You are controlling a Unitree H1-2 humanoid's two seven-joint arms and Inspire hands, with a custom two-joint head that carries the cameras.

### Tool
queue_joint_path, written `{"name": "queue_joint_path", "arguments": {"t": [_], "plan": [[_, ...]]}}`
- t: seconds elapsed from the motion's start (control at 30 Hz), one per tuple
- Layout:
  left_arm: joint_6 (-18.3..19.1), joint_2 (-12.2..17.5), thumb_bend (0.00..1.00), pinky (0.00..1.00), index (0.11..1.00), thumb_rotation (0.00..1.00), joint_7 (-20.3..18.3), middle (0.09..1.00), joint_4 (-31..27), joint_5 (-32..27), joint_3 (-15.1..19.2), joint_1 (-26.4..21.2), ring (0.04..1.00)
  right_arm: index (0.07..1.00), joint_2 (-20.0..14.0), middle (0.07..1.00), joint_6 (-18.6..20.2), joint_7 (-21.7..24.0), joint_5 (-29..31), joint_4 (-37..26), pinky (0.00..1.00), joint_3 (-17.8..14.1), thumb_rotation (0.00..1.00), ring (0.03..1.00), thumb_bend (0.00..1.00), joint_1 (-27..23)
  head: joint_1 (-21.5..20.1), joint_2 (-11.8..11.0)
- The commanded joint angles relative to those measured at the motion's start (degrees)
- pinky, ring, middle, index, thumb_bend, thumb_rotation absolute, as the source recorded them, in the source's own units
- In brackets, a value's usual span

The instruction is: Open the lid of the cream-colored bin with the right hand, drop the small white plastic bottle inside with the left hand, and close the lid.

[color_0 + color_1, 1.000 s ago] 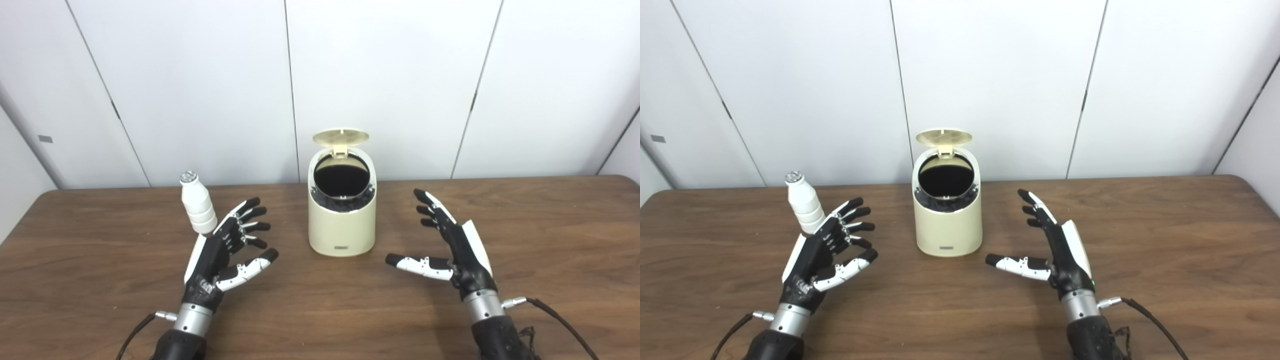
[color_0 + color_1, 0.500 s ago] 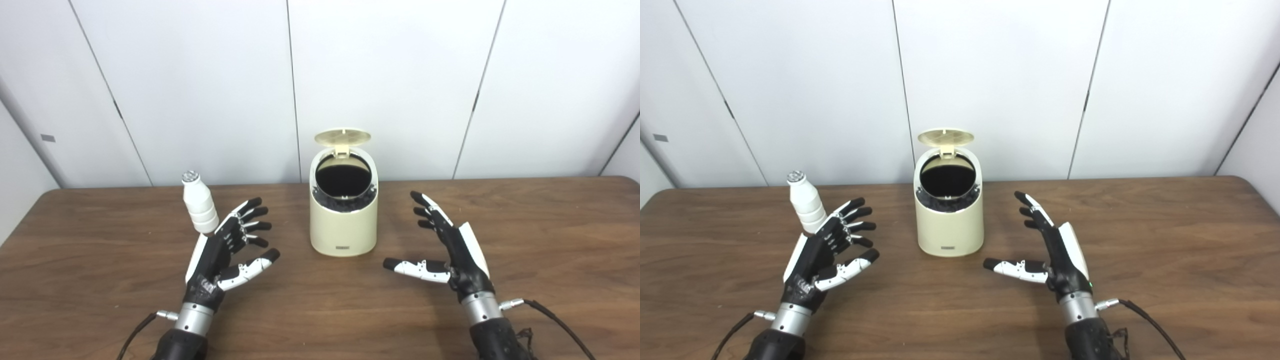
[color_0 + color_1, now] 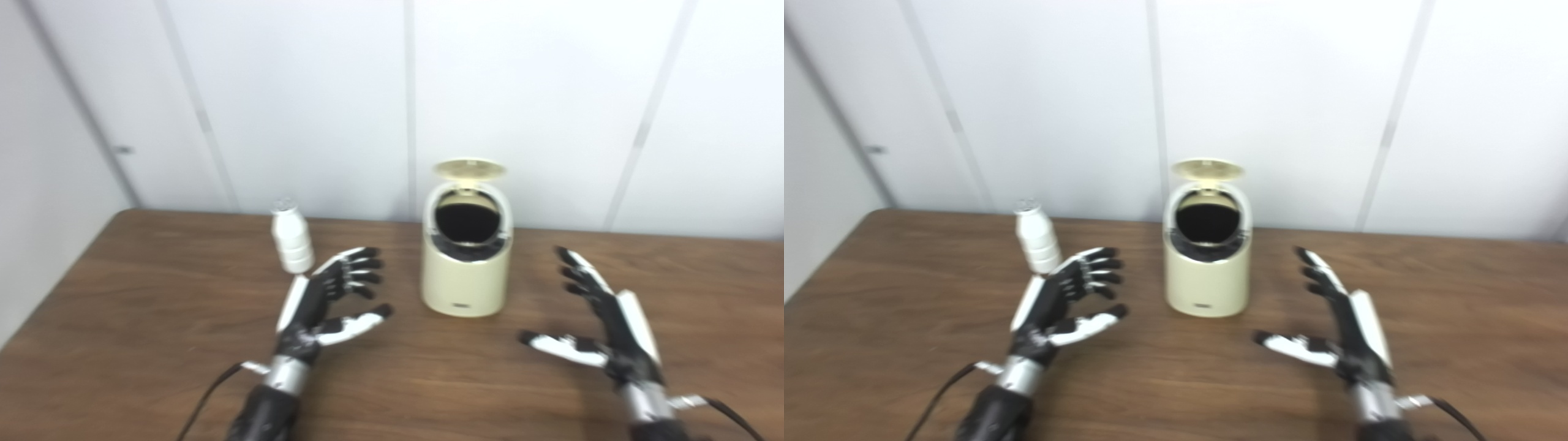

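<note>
The cream-colored bin (image 3: 465, 275) stands mid-table with its round lid (image 3: 469, 169) tipped up and back, showing a dark opening. A small white plastic bottle (image 3: 291, 244) stands upright to the bin's left. My left hand (image 3: 324, 300) hovers open just right of and in front of the bottle, palm facing the bin, not touching either. My right hand (image 3: 603, 327) is open to the bin's right, thumb pointing left. Both views are blurred.
The brown wooden table (image 3: 153, 318) reaches to white wall panels behind. Its left edge runs close to a white side wall. Cables trail from both wrists near the bottom edge.
The whole picture has shifted right and blurred, so the camera has turned left. Hands, bottle and bin keep the same places relative to one another.
</note>
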Motion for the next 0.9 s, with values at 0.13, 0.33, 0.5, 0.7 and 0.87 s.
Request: {"name": "queue_joint_path", "arguments": {"t": [0.13,0.33,0.5,0.7,0.87], "plan": [[-0.7,-3.1,0.67,0.52,0.776,0.14,2.1,0.740,-0.1,0.0,-0.4,-0.1,0.657,0.928,-1.3,0.930,-2.1,1.0,2.4,-2.3,0.79,-1.4,0.13,0.884,0.78,-1.1,3.8,-1.2],[-1.2,-3.9,0.67,0.57,0.751,0.05,4.1,0.723,0.2,2.9,-0.4,-0.4,0.655,0.936,-1.4,0.936,-1.1,2.3,3.9,-3.7,0.79,-2.1,0.04,0.891,0.75,-1.0,4.9,-2.1],[-0.6,-4.1,0.66,0.53,0.657,0.05,3.7,0.659,-0.8,0.2,-0.2,-0.5,0.624,0.926,-1.6,0.933,-0.8,3.0,4.5,-4.7,0.77,-2.4,0.01,0.882,0.75,-0.8,5.4,-1.6],[-0.1,-3.5,0.63,0.48,0.637,0.05,5.6,0.630,-3.0,2.8,0.2,-0.6,0.574,0.924,-1.9,0.935,0.5,4.1,5.1,-6.5,0.78,-3.0,0.00,0.888,0.75,-0.7,5.9,-1.0],[2.0,-2.5,0.65,0.51,0.644,0.06,8.3,0.627,-5.2,7.5,1.2,-0.4,0.567,0.927,-2.3,0.936,1.3,5.0,5.4,-7.8,0.80,-3.2,0.00,0.887,0.75,-0.9,6.2,-0.7]]}}
